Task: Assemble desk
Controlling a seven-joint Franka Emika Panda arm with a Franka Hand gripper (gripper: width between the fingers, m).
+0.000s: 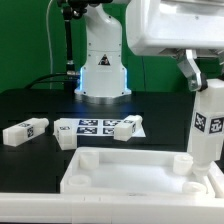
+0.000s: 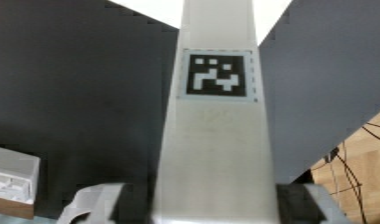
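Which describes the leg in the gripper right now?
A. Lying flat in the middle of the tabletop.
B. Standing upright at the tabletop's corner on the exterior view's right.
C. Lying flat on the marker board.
B: the gripper holds the leg upright at that corner of the tabletop.

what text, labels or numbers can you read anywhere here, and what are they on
No readable words, numbers or brand names in either view.
upright leg: two black-and-white square tags, coded patterns with no letters.
marker board: several tags of the same kind, too small to make out.
loose leg: a tag on it, too small to make out.
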